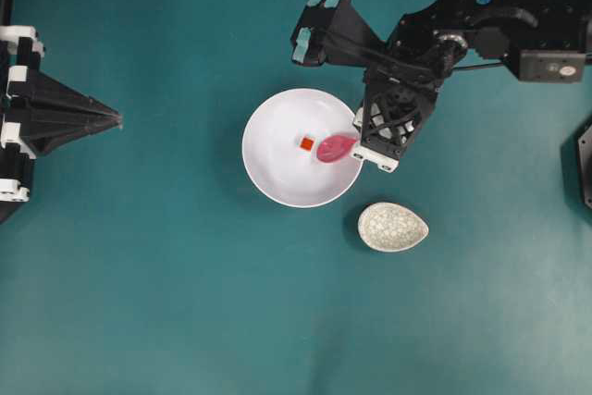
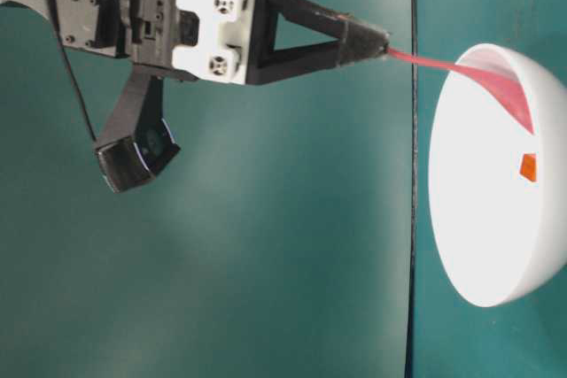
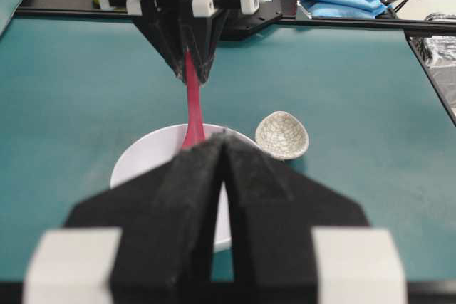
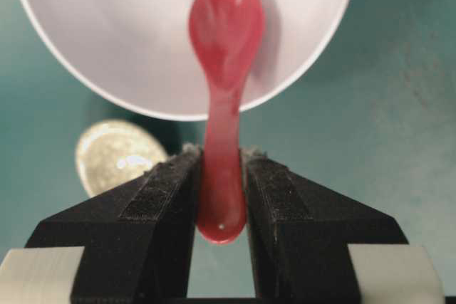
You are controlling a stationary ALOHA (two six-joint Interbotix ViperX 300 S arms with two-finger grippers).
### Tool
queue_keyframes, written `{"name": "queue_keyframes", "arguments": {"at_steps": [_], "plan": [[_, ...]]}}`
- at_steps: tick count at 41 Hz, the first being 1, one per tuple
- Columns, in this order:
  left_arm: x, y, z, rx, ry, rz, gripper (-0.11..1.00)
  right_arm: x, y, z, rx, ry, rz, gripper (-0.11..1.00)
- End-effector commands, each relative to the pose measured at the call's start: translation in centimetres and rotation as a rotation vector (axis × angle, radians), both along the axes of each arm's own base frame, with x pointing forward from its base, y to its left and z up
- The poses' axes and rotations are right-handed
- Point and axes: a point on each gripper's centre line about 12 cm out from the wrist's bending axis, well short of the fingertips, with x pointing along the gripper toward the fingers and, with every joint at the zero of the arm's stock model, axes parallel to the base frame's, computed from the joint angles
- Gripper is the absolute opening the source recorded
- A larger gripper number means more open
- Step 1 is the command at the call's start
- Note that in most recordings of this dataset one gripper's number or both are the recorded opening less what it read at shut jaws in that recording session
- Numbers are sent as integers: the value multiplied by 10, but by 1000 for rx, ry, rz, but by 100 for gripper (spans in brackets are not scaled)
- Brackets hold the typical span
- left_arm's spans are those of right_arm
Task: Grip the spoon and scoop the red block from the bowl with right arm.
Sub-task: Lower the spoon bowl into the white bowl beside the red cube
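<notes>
Spoon (image 4: 222, 48) is pinched in your right gripper (image 4: 221, 169), scoop inside the bowl (image 1: 268, 173); nudge it under the red block (image 1: 306, 143). Left gripper (image 3: 222, 176) is closed, idle.

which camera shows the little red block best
The overhead view: the red block sits unobstructed on the bowl floor, just left of the spoon scoop. The table-level view shows it too, small, near the frame's right edge. Neither wrist view shows it; in the left one that end effector covers much of the bowl.
</notes>
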Motion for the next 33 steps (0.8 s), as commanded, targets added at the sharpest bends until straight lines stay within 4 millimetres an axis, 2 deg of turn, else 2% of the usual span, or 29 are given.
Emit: {"name": "queue_keyframes", "arguments": {"at_steps": [1,19,33], "plan": [[2,0,11,5,-29,-2,1,8,-2,13,-16,-56,0,26],[2,0,11,8,-28,-2,1,26,-7,4,-53,-145,-27,26],[2,0,11,9,-26,-2,1,29,11,4,-52,-154,21,26]]}}
